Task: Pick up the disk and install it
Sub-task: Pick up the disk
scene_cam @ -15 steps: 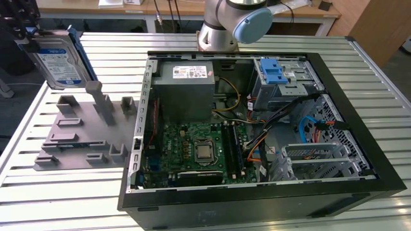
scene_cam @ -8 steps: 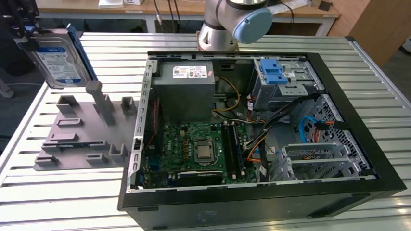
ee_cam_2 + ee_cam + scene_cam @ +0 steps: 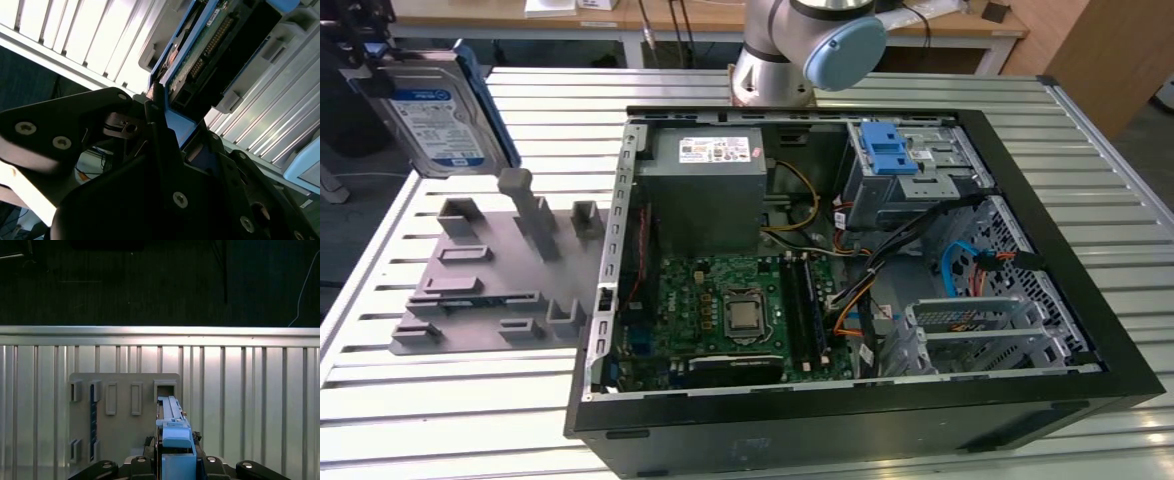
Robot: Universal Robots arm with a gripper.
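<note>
The disk (image 3: 440,110), a silver drive with a blue-and-white label in a blue carrier, hangs upright in the air at the exterior view's far left, above the grey fixture plate (image 3: 480,290). My gripper (image 3: 376,80) is shut on its upper edge. The first wrist view looks down along the disk (image 3: 172,432), which is edge-on between my gripper (image 3: 175,465) and the fixture plate (image 3: 120,410) below. In the second wrist view the black fingers (image 3: 160,125) clamp the blue frame, with the disk's circuit-board side (image 3: 210,45) beyond them.
An open computer case (image 3: 1041,130) lies on the slatted metal table (image 3: 454,420). Inside it are a grey metal box with a white sticker (image 3: 707,190), a grey cage with a blue latch (image 3: 901,160), a green board and cables. The arm's base (image 3: 787,50) stands behind the case.
</note>
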